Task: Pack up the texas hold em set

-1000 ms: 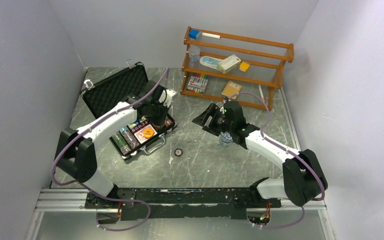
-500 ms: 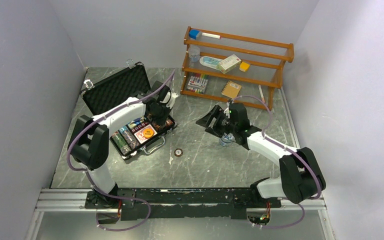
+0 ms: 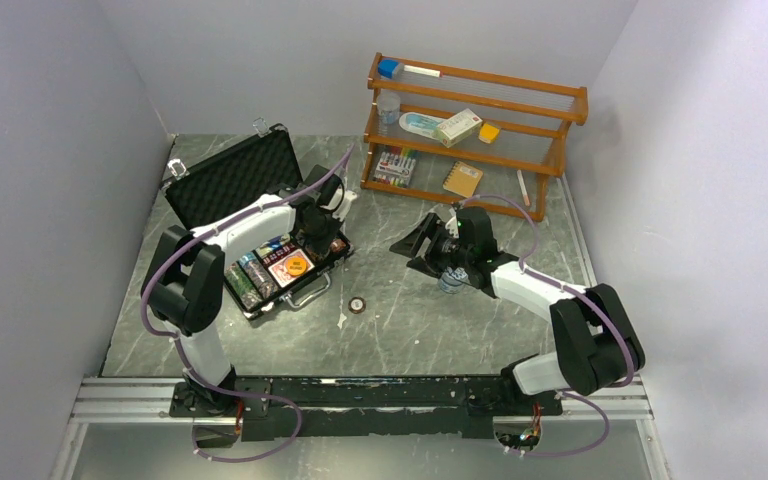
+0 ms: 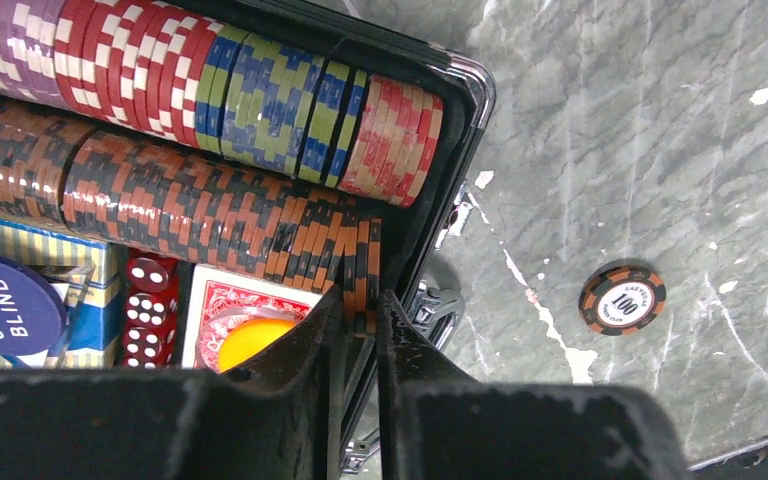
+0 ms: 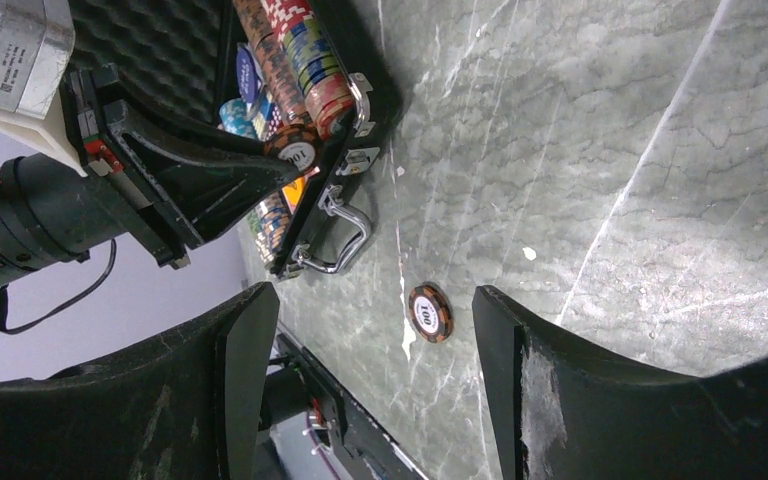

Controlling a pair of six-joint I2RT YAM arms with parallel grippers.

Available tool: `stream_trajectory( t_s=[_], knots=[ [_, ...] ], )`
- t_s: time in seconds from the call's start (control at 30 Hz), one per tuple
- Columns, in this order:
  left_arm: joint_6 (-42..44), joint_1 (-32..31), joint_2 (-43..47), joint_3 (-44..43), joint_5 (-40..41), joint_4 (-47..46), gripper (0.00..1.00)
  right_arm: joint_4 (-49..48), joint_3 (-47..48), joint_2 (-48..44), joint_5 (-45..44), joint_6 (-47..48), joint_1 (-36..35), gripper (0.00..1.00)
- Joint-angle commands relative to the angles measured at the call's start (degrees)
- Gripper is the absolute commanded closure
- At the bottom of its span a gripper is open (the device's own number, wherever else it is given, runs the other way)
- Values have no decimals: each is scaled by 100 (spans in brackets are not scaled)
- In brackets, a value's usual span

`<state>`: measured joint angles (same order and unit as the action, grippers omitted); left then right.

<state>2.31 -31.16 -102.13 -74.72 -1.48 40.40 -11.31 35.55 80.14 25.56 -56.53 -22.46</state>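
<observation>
Clamped on a round red-brown poker chip (image 4: pixel 362 255), the left gripper (image 4: pixel 360 298) (right gripper (image 5: pixel 370 298) gapes) should seat it edge-on in the black briefcase-style case (image 4: pixel 460 130).

Blue disc (image 4: pixel 5 300) in the case (image 4: pixel 380 45): white "SMALL BLIND". Loose chip (image 4: pixel 622 300) on the table (image 4: pixel 660 120): "100" in its white centre; rim lettering too small to read. Right wrist view: same "100" on it; 2nd chip (image 5: pixel 295 152) at case edge also reads "100".

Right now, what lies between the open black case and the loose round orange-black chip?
Only bare grey marbled tabletop, shown in the left wrist view.
</observation>
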Motion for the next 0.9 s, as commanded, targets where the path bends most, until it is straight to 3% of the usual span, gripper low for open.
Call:
stream_trajectory(
  t_s=[0.0,0.1,0.37,0.57,0.7,0.87],
  knots=[
    [-9,40,-23,-78,295,73,79,-108,-8,-23,45,20,53,25],
    [-35,40,23,-70,349,56,72,257,105,-15,-139,131,57,25],
    [-113,40,74,-109,430,109,69,548,294,5,-168,377,60,25],
    [-319,48,559,-96,171,-223,66,1105,787,15,-344,1294,-91,23],
    [-596,49,1117,104,154,-762,65,1983,1312,241,-987,1936,-426,22],
    [-1058,9,2305,643,494,-1665,62,3073,2012,436,-2641,2518,-1534,20]
  ],
)
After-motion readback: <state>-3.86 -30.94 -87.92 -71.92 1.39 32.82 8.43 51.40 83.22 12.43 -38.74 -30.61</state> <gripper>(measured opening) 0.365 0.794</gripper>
